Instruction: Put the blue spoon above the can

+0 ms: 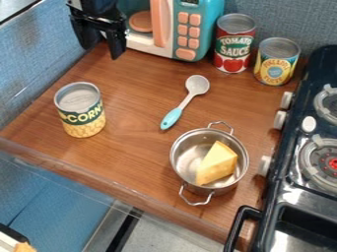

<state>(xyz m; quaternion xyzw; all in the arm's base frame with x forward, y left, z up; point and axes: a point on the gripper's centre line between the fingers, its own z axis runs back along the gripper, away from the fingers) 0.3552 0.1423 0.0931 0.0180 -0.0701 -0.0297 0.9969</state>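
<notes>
In the camera view, the end effector (102,53) hangs at the upper left, open and empty. The blue spoon (186,101) lies on the worktop (131,145), between the corn can (80,109) and the pot (187,158). Its thin, low handle could slip from a shallow grasp; released off-balance, it could slide off a can's narrow top. Three cans stand here, so the wrong one might be chosen.

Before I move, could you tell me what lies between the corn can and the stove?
The blue spoon and the pot holding cheese, as the camera view shows.
</notes>
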